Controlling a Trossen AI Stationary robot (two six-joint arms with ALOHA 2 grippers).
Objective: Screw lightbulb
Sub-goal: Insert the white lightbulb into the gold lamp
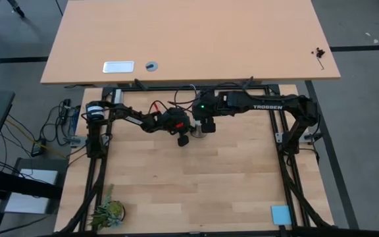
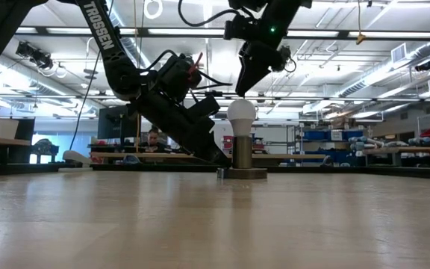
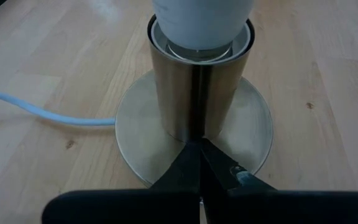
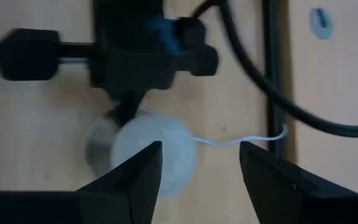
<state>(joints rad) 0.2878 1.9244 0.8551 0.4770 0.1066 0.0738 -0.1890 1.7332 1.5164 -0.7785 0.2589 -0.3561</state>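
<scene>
I am holding my right gripper (image 2: 242, 91) just above the lightbulb (image 2: 241, 113), fingers spread apart and gripping nothing. My left gripper (image 3: 199, 163) is pressing its closed tips against the metal socket (image 3: 197, 93), steadying its round base (image 3: 253, 124). The bulb is already sitting upright in the socket, so I judge the remaining work is twisting it tight. The wooden table (image 1: 196, 184) is lying pale beneath; beyond it a workshop with shelves is showing.
</scene>
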